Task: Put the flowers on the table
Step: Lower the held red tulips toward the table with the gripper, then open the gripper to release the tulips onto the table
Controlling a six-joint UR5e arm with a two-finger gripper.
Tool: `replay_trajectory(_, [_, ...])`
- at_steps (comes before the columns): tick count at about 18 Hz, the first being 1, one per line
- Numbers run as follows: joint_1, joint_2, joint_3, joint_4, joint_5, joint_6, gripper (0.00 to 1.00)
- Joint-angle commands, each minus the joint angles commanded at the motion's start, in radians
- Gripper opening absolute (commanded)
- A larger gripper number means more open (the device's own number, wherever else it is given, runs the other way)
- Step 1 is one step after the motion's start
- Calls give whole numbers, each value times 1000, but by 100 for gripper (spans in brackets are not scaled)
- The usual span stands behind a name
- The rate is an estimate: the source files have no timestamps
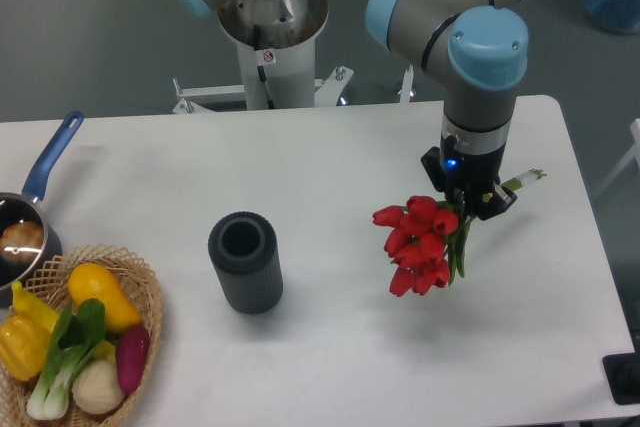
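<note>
1. Camera: the gripper (474,202) is clenched on the stems of the flowers (421,244), red heads hanging toward the table's (330,157) front edge, nearer the right edge.
2. A dark vase (245,262) stands mid-table; a basket (130,277) of vegetables fills the front-left corner, with a pan (30,212) just behind it.

No readable text; small red-and-white sticker on robot base column (267,55), wording too small to read.

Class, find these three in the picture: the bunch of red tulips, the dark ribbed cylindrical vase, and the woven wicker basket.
Bunch of red tulips (420,245), fixed camera view, on the blooms.
Dark ribbed cylindrical vase (248,277), fixed camera view, on its outer wall.
Woven wicker basket (122,266), fixed camera view, on its rim.
</note>
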Motion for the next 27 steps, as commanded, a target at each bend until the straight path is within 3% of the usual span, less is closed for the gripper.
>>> replay_trajectory(5, [-6, -15, -2, 2, -31, -17, 8])
replay_trajectory(8, [-17, -41, -6, 9, -58, -95, 9])
replay_trajectory(14, [-41, -86, -28, 46, -57, -130, 17])
replay_trajectory(16, [-43, -91, -35, 48, -57, -126, 33])
replay_trajectory(19, [-43, -92, -40, 49, -57, -121, 66])
replay_trajectory(21, [-44, -92, -49, 52, -55, -121, 100])
replay_trajectory(27, [-29, -83, -61, 90, -54, -114, 100])
